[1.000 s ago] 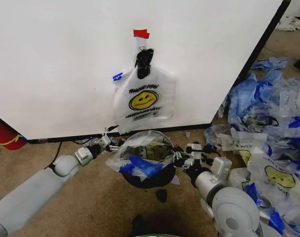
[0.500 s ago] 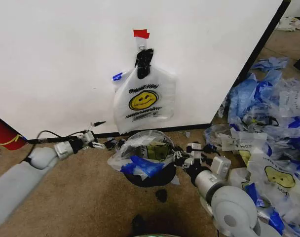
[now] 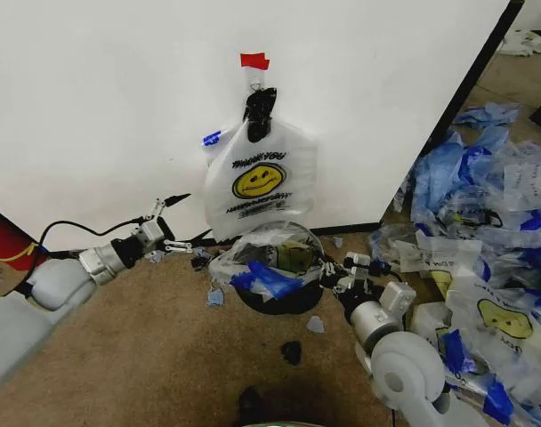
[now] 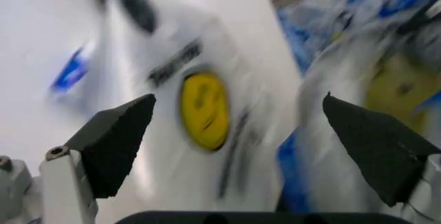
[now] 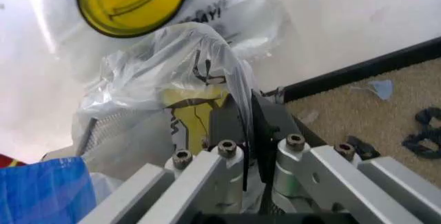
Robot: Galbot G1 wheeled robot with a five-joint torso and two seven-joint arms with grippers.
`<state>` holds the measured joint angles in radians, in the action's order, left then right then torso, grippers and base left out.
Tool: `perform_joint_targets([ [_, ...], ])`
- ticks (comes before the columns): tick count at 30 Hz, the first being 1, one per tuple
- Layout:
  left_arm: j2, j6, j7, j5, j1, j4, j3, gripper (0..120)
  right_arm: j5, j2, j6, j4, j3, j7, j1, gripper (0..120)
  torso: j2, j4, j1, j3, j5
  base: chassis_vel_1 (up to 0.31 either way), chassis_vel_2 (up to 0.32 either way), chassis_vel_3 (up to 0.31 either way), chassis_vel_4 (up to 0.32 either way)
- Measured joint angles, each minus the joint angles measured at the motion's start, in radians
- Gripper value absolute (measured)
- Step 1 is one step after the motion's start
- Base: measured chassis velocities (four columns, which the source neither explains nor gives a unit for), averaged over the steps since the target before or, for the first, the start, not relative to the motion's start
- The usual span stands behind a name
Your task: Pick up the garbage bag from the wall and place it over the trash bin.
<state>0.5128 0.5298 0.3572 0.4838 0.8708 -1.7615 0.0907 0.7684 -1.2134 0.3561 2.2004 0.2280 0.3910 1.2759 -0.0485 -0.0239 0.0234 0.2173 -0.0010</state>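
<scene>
Well, the garbage bag is not on the wall now. It sits loose and puffed up over the trash bin on the floor, just below the other smiley bag that hangs from a clip.

Your right pincer is at the right rim of the bin. It is pinched shut on a fold of the bag's thin plastic. Your left pincer is off to the left, near the wall. It is wide open and holds nothing.

I think this bag weighs almost nothing. It is soft and floppy, and it will slide and crumple when you pull it. It looks like it could tear on the bin's edge, so go gently. The best place to hold it is the loose edge by the rim, not the puffy middle. The left edge near the blue tape looks like a good spot for your open pincer.
</scene>
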Motion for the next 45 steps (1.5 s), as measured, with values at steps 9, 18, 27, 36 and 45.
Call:
perform_joint_targets([
  [9, -0.004, 0.046, 0.089, -0.011, 0.034, -0.097, -0.018, 95, -0.01, -0.027, -0.021, -0.084, -0.005, -0.028, -0.078, 0, 0.0, 0.0004, 0.0, 0.0, 0.0003, 0.0, 0.0, 0.0, 0.0],
  [18, 0.014, 0.102, 0.16, -0.166, -0.002, -0.09, -0.073, 95, -0.001, -0.034, -0.021, -0.117, -0.017, -0.03, -0.117, 0, 0.0, 0.0002, 0.0, 0.0, 0.0, 0.0, 0.0, 0.0, 0.0],
  [27, 0.043, 0.089, 0.15, -0.26, -0.026, -0.066, -0.117, 94, 0.01, -0.039, -0.014, -0.14, -0.055, -0.03, -0.156, 0, 0.0, 0.0004, 0.0, 0.0, -0.0005, 0.0, 0.0, 0.0, 0.0],
  [36, 0.019, 0.046, 0.15, -0.206, -0.062, 0.008, -0.135, 94, 0.012, -0.033, -0.012, -0.161, -0.122, -0.037, -0.19, 0, 0.0, 0.0007, 0.0, 0.0, 0.0001, 0.0, 0.0, 0.0, 0.0],
  [45, 0.032, 0.049, 0.183, -0.199, -0.1, 0.123, -0.168, 93, 0.008, -0.028, -0.012, -0.145, -0.127, -0.039, -0.175, 0, 0.0, 0.0003, 0.0, 0.0, -0.0001, 0.0, 0.0, 0.0, 0.0],
])
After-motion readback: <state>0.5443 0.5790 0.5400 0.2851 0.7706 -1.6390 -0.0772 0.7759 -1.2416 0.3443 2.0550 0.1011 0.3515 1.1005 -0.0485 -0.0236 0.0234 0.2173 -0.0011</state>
